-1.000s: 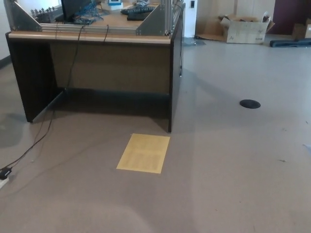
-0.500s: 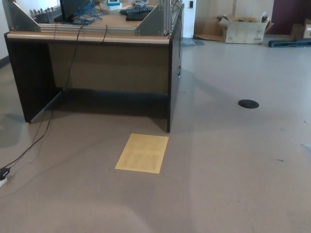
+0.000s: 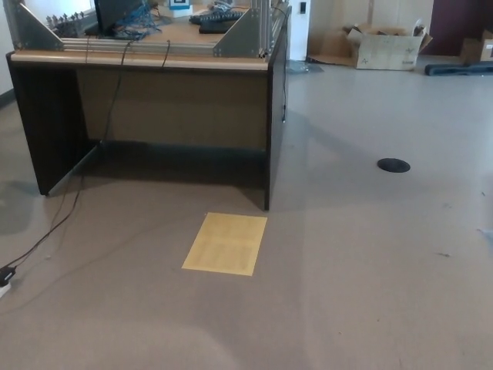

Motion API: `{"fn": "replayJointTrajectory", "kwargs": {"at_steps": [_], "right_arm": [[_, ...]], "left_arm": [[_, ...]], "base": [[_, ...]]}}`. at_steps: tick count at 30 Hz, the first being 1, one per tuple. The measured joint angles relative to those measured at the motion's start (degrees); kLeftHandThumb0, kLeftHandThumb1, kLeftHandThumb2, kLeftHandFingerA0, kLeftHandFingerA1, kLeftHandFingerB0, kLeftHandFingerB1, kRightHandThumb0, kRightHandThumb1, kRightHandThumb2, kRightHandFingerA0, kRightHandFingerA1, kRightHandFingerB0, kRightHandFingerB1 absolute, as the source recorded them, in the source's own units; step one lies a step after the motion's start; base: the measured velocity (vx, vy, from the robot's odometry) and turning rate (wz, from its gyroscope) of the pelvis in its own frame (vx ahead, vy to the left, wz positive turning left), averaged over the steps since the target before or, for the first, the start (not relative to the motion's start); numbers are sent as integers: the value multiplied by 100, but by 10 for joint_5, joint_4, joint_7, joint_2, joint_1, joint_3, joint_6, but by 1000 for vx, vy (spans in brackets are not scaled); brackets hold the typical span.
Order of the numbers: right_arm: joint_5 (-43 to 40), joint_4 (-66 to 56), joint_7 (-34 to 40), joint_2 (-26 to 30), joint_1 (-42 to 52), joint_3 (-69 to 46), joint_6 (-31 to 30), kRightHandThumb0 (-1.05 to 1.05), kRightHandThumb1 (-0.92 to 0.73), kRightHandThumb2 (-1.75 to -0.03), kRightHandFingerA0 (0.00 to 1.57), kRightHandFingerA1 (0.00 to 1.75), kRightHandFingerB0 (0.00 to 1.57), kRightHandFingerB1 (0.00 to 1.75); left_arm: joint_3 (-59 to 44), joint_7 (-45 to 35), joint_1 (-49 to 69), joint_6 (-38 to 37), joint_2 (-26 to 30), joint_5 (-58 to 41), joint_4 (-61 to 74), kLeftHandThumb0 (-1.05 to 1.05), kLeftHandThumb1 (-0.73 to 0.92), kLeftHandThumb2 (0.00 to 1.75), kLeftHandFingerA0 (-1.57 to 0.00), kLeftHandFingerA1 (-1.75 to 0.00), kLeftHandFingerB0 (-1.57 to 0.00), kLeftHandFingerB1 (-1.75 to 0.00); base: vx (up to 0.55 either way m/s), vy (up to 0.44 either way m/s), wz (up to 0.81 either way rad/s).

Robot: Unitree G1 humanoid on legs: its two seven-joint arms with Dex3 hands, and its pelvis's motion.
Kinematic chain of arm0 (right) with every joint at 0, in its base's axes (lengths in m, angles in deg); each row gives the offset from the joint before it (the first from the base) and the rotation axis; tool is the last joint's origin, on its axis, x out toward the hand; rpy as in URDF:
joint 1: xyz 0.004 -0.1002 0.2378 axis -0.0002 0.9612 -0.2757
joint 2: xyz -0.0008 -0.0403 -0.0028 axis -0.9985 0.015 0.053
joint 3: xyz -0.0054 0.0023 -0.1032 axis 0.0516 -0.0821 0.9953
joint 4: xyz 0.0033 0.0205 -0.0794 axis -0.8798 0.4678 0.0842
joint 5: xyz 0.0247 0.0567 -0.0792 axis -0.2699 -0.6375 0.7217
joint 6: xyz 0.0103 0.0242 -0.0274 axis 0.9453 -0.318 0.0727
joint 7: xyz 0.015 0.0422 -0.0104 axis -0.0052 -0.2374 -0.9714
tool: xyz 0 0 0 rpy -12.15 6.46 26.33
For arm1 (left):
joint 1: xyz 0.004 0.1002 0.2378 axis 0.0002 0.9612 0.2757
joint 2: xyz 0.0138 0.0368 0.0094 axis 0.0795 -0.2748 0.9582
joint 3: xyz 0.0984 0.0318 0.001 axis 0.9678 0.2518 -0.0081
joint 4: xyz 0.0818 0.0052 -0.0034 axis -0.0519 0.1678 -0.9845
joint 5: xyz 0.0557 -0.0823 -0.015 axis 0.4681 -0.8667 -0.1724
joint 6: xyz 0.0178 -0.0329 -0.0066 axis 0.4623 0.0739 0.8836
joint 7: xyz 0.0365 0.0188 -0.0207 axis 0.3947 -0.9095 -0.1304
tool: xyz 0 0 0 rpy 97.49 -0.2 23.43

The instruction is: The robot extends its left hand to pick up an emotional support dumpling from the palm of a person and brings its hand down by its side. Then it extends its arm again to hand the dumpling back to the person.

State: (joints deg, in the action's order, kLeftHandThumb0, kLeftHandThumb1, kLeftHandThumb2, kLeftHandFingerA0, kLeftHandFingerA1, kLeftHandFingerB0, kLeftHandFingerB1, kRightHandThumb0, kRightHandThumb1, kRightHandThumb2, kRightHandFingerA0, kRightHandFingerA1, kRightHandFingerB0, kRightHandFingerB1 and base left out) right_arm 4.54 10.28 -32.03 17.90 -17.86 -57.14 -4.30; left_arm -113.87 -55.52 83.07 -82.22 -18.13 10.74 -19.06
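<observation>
Neither hand nor dumpling shows; a yellow sheet [image 3: 225, 243] lies before the desk [image 3: 154, 100].

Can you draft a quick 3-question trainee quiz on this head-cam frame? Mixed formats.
1. True or false: a robot hand is holding the dumpling in this view.
2. Multiple choice: the yellow sheet lies (A) on the desk top, (B) on the floor in front of the desk, (C) inside the cardboard box.
3. Short answer: what trails from the desk down to the floor at picture left?

Key
1. False. Neither hand, no dumpling and no person shows.
2. B. It lies flat on the floor, just clear of the desk's front.
3. A black cable, running to a plug at the left edge.
</observation>
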Motion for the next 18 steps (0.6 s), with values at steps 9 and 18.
{"fn": "replayJointTrajectory", "kwargs": {"at_steps": [9, 18], "right_arm": [[1, 3, -1, -4, -8, 8, -2, -26, -63, -59, 82, 57, 67, 48], [2, 4, -2, -5, -20, 12, -4, -27, -63, -59, 80, 56, 67, 49]], "left_arm": [[-14, 0, -28, 16, 37, -35, 84, -6, 86, 68, -90, -153, -80, -101], [8, 1, -222, 84, 167, -79, 239, -12, 82, 66, -99, -143, -89, -93]], "base": [[0, 0, 0], [0, 0, 0]]}}
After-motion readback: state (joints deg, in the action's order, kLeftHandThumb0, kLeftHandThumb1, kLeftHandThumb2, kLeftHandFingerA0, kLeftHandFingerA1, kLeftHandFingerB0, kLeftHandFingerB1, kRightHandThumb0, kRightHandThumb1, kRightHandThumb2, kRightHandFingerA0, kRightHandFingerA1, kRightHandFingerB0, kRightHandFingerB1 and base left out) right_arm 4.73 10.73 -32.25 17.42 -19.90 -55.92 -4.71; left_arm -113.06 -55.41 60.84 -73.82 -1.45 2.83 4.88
